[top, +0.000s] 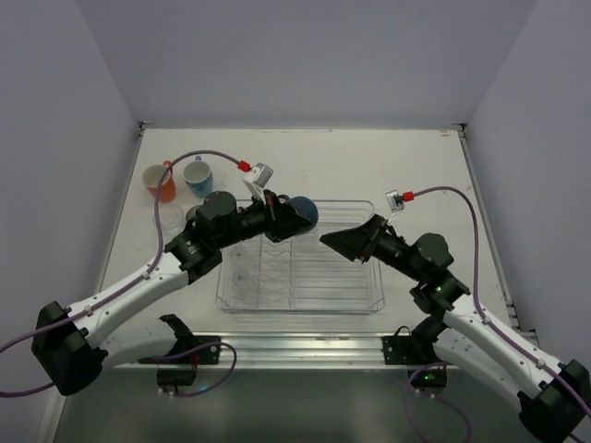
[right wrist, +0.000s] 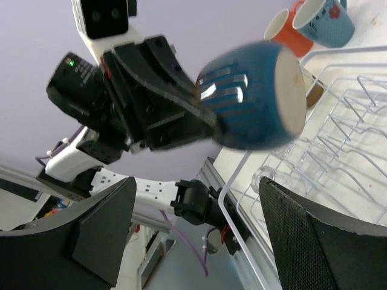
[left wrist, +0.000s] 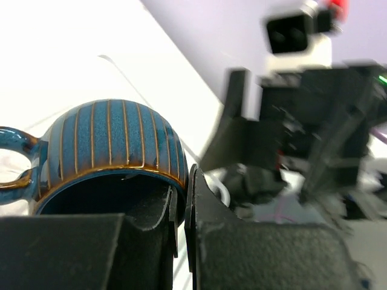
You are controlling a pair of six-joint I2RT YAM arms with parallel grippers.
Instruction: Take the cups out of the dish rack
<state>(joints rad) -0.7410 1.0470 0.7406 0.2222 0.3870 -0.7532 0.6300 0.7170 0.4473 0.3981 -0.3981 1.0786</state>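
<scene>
My left gripper (top: 288, 214) is shut on the rim of the dark blue round cup (top: 305, 212) and holds it tilted above the far edge of the dish rack (top: 369, 300). In the left wrist view one finger is inside the ribbed cup (left wrist: 109, 142) and one outside, so the gripper (left wrist: 181, 211) pinches its wall. My right gripper (top: 332, 238) is open and empty, facing the cup (right wrist: 254, 96) from the right over the rack (right wrist: 344, 127). An orange mug (top: 162, 183) and a light blue mug (top: 198, 177) stand on the table at the far left. A clear tumbler (top: 244, 275) is in the rack's left part.
Another clear tumbler (top: 169, 218) stands on the table left of the rack. White walls close the table on three sides. The aluminium rail (top: 305, 346) runs along the near edge. In the right wrist view the two mugs (right wrist: 302, 24) show beyond the rack.
</scene>
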